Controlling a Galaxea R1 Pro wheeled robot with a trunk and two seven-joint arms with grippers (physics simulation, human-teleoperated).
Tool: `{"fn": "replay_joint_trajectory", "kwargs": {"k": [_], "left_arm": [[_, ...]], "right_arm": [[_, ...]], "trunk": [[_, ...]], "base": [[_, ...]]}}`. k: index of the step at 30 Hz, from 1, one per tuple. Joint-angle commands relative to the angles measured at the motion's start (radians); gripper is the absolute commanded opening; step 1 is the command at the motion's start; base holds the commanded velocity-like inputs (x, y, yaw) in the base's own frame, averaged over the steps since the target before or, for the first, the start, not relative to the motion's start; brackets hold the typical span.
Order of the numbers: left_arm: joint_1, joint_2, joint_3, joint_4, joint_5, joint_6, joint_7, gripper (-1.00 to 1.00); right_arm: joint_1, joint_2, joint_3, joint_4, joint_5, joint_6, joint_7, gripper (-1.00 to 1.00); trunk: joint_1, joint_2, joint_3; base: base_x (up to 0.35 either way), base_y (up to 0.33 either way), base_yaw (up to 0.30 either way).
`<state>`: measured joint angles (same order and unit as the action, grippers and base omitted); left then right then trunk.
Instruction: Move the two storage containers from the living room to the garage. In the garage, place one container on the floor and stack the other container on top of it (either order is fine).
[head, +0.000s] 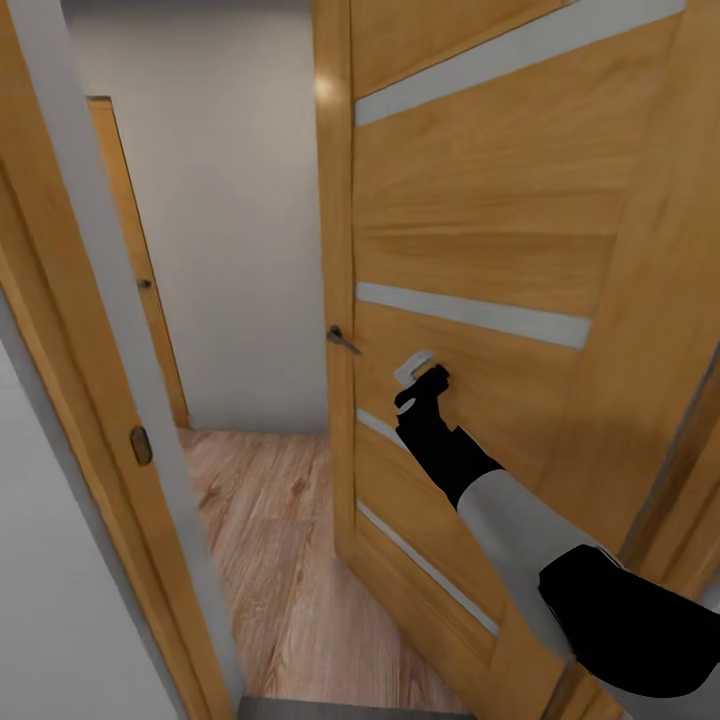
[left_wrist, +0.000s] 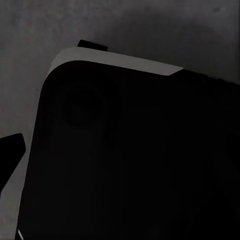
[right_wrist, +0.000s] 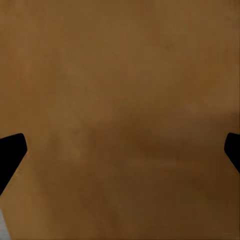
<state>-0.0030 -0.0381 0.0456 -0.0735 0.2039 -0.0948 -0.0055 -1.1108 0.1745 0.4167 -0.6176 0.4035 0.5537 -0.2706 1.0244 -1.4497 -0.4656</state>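
Observation:
The two storage containers are out of view. My right arm reaches forward, and my right gripper (head: 420, 376) is against the face of a wooden door (head: 500, 240), a little right of its handle (head: 342, 340). In the right wrist view the right gripper (right_wrist: 120, 150) is open, its dark fingertips (right_wrist: 11, 152) far apart at the frame edges, with only door wood between them. In the left wrist view one dark fingertip (left_wrist: 11, 150) of my left gripper sits at the frame edge, beside my own black body (left_wrist: 135, 160), above dark grey concrete floor (left_wrist: 150, 30).
The door stands partly open, hinged on the right. Through the gap lie light wood-plank flooring (head: 280, 540) and a pale wall (head: 230, 200). The door frame (head: 90, 400) with its latch plate (head: 141, 445) is close on my left. A second wooden door (head: 130, 250) stands beyond.

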Motion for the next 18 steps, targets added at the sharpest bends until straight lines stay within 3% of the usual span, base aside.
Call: {"fn": "replay_joint_trajectory", "kwargs": {"k": [1, 18], "left_arm": [[0.000, 0.000, 0.004, 0.000, 0.003, -0.002, -0.001, 1.00], [0.000, -0.002, 0.005, 0.000, 0.003, -0.002, -0.001, 1.00]], "right_arm": [[-0.001, 0.000, 0.004, -0.001, 0.017, 0.010, -0.004, 1.00], [-0.001, 0.000, 0.006, -0.001, 0.018, 0.044, -0.008, 1.00]], "trunk": [[0.001, 0.000, -0.001], [0.001, 0.000, -0.001]], "base": [[0.306, 0.000, 0.000], [0.288, 0.000, 0.000]]}}
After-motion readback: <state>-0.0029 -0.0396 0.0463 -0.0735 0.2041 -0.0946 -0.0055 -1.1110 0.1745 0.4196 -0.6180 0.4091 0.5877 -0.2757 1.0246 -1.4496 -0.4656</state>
